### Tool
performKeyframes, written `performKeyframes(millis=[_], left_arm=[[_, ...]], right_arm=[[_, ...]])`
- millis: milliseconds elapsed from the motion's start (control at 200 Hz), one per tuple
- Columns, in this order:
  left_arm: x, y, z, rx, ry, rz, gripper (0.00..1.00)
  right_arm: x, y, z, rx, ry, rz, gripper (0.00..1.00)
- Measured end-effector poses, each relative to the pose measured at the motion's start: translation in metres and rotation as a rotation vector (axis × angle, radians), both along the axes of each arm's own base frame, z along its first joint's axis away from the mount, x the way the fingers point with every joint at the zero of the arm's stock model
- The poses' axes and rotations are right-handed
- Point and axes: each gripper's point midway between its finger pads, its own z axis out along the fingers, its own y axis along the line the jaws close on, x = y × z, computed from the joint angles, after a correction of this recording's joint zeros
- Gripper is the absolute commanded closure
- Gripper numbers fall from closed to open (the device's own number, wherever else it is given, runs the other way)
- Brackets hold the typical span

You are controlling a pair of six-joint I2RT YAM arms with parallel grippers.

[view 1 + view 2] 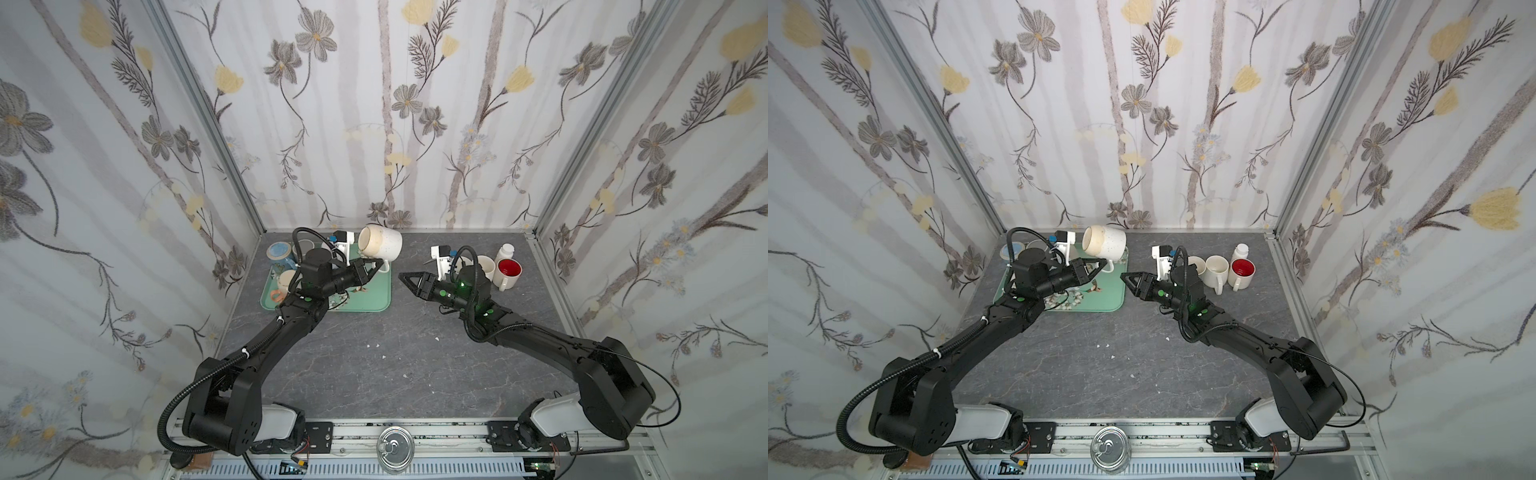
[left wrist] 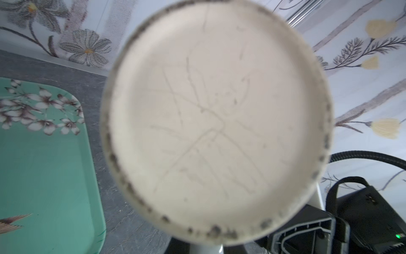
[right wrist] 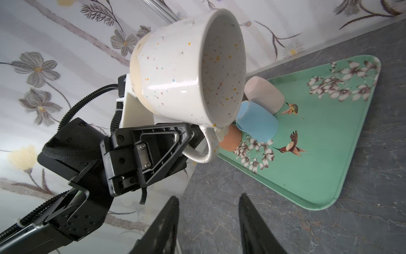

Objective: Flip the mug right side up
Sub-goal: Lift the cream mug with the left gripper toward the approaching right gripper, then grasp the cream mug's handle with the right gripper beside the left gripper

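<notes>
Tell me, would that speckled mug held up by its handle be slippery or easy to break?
Probably slippery: the speckled mug has a glossy glaze with highlights. Likely fragile and fairly heavy, since it looks like thick ceramic. Held only at the handle by the left gripper, it may swing.

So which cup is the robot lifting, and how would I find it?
Look at the mint-green flowered tray at the back left of the grey table. Above its far right corner, the left hand holds a big white speckled ceramic mug by its handle. It's the only cup in the air, tipped sideways.
</notes>
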Motion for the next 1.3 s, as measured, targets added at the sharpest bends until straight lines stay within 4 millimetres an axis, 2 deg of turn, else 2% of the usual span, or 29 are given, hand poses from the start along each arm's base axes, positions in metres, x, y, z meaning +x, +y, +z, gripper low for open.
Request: performKeyframes(millis=[185, 285, 764, 1049, 1169, 1299], left_arm=[[-0.019, -0.009, 0.033, -0.081, -0.066, -0.067, 1.0], [-0.026, -0.015, 0.043, -0.115, -0.08, -0.101, 1.0], [-0.044, -0.029, 0.058, -0.181, -0.072, -0.179, 1.0], [-0.041, -0.035, 0.056, -0.214, -0.05, -0.193, 1.0], [-0.037, -0.037, 0.056, -0.227, -0.048, -0.192, 1.0], [-0.035, -0.039, 0.055, -0.24, -0.053, -0.201, 1.0]], right_arm=[[-0.008, 0.004, 0.016, 0.077, -0.015, 0.049, 0.55], [-0.01, 0.006, 0.022, 0.108, -0.02, 0.072, 0.55], [-0.015, 0.012, 0.046, 0.183, -0.057, 0.124, 0.58], [-0.012, 0.018, 0.053, 0.215, -0.059, 0.155, 0.66], [-0.009, 0.017, 0.055, 0.233, -0.06, 0.161, 0.75], [-0.008, 0.013, 0.058, 0.275, -0.048, 0.184, 1.0]])
